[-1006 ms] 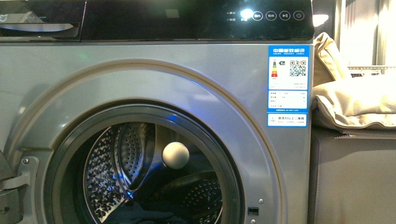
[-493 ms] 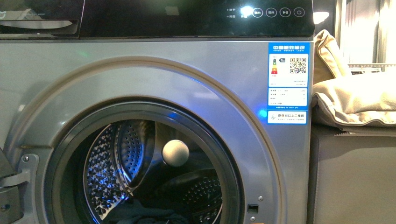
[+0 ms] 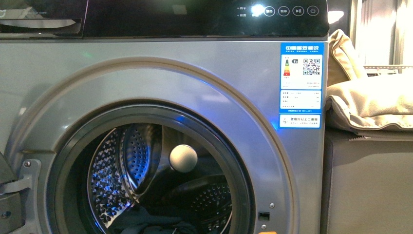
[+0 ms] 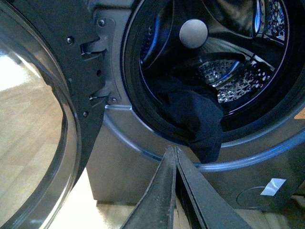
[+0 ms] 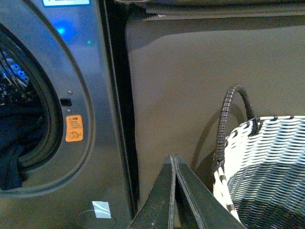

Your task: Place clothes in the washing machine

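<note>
Door glass (image 4: 33, 119) stands swung open, well off to one side of our left pincer (image 4: 175, 157), clenched empty. Beyond its tips, the clothes (image 4: 200, 114) droop over the washing machine (image 3: 146, 78) rim. Our right pincer (image 5: 173, 164), also clenched empty, sits beside the basket (image 5: 267, 167). Next: tuck the overhang inside.

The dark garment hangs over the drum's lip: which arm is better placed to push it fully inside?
Probably left: its gripper, shut and empty, is just below the overhanging clothes. The right gripper faces the cabinet.
</note>
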